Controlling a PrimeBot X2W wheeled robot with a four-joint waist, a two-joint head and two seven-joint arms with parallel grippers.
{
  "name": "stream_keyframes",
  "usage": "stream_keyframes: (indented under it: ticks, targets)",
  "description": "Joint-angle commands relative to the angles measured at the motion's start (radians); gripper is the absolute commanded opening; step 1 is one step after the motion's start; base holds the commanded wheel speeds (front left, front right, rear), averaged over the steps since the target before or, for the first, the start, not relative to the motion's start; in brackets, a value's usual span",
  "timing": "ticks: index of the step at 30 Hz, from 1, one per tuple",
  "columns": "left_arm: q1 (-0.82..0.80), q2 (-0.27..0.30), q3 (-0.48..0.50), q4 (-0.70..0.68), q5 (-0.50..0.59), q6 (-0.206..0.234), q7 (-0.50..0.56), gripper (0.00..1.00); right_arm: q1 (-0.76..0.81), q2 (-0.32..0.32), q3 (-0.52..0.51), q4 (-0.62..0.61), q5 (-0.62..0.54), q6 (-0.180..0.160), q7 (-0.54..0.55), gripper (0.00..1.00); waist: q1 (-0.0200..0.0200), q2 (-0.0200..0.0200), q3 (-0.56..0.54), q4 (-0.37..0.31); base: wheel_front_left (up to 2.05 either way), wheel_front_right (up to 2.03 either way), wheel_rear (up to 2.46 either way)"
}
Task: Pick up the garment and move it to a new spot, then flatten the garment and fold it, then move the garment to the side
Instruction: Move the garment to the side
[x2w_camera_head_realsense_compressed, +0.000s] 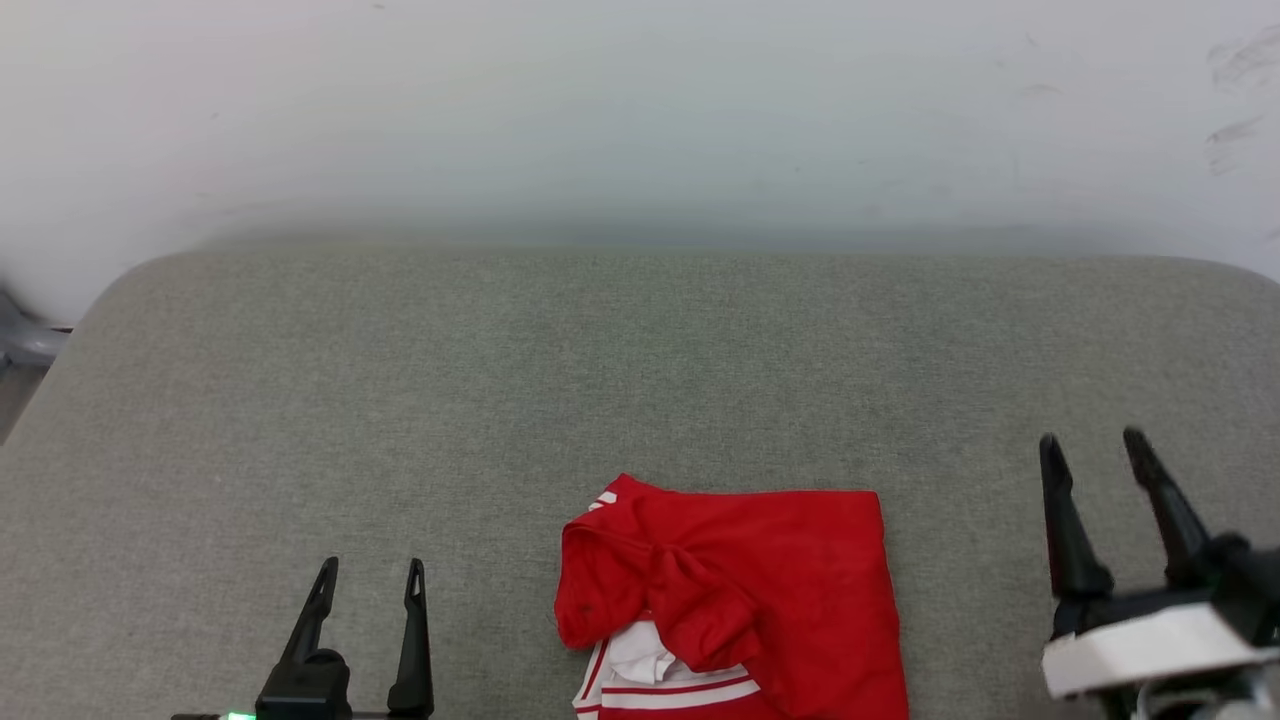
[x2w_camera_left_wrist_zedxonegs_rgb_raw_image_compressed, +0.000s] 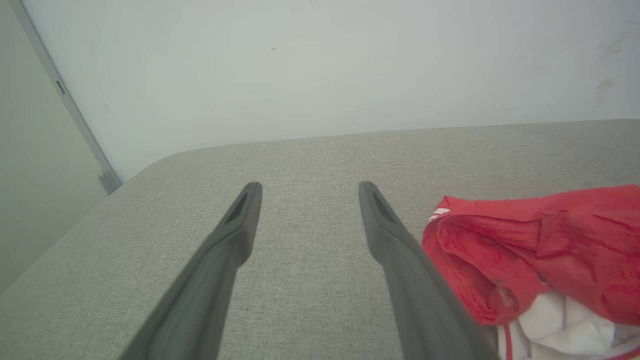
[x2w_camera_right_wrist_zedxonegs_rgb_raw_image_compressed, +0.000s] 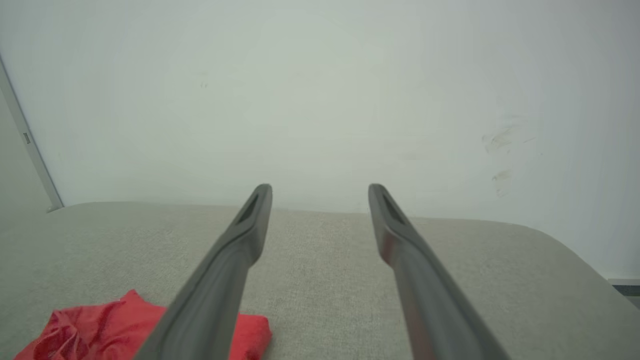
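Left gripper (x2w_camera_head_realsense_compressed: 371, 565) and right gripper (x2w_camera_head_realsense_compressed: 1090, 437) both spread empty, flanking one crumpled garment (x2w_camera_head_realsense_compressed: 780, 570) on grey worktop (x2w_camera_head_realsense_compressed: 400, 400); white wall (x2w_camera_head_realsense_compressed: 640, 100) behind.

The jersey (x2w_camera_head_realsense_compressed: 760, 590) runs off the head view's bottom edge, so I can't see its lower part, and its folds hide the layers beneath. The left gripper (x2w_camera_head_realsense_compressed: 371, 568) is cut off at its base, the right gripper (x2w_camera_head_realsense_compressed: 1090, 438) at its wrist. The cushion (x2w_camera_head_realsense_compressed: 600, 380) loses its near edge the same way. In the right wrist view a finger (x2w_camera_left_wrist_zedxonegs_rgb_raw_image_compressed: 415, 280) covers part of the jersey. A grey shape (x2w_camera_head_realsense_compressed: 25, 340) beyond the cushion's far left corner is too blurred for me to name.
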Motion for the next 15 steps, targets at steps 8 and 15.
stream_keyframes:
  ticks: [8, 15]
  targets:
    - [-0.022, 0.005, 0.002, -0.001, -0.003, 0.003, -0.002, 1.00, -0.209, -0.152, 0.133, -0.019, 0.127, -0.001, 0.277, 1.00, 0.0000, 0.0000, 0.024, 0.012, 0.00, 0.00, 0.00]
    - [-0.042, 0.002, -0.003, 0.001, -0.004, 0.004, -0.002, 1.00, -0.336, -0.261, 0.275, 0.043, 0.311, -0.001, 0.677, 1.00, 0.0000, 0.0000, 0.048, 0.027, 0.00, 0.00, 0.00]
